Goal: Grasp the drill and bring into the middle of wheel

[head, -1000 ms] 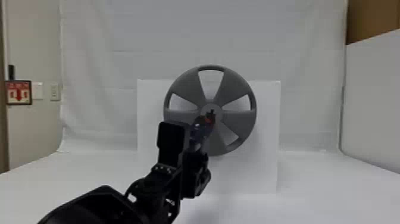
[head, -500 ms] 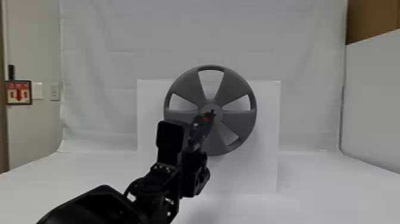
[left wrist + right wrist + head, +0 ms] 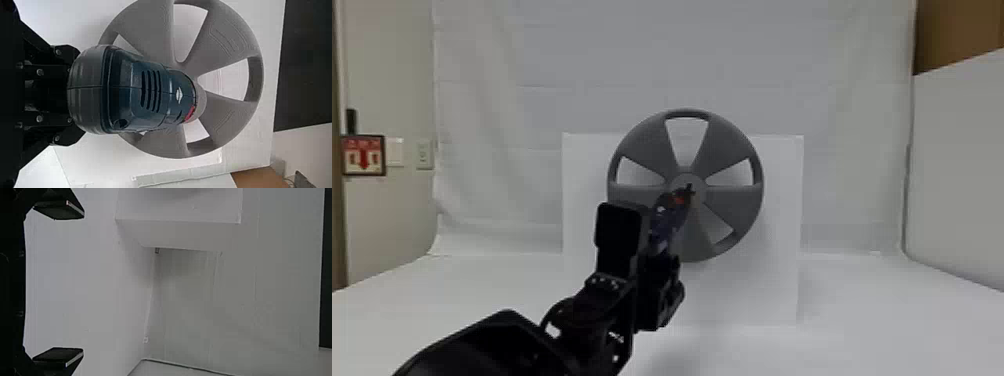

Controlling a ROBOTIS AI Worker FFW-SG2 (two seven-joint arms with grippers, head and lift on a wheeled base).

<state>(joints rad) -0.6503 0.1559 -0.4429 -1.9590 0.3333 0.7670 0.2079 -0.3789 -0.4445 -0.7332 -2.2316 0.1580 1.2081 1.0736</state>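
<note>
The left tool [image 3: 69,95] gripped the drill [image 3: 137,90] facing the wheel [image 3: 724,145], likely for centring; the right tool [image 3: 80,282] stood wide.

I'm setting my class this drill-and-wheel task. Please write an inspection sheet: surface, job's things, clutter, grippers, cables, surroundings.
Surface: white table, bearing a white block.
Job's things: drill held up before the grey wheel; its tip overlaps the hub in the head view, contact unclear.
Clutter: small dark object at the left wrist view's edge, unidentifiable.
Grippers: left gripper holds the drill; right gripper open and empty.
Cables: possibly one, a thin dark line beside that dark object.
Surroundings: white cloth backdrop; red-and-white sign on the left wall.
</note>
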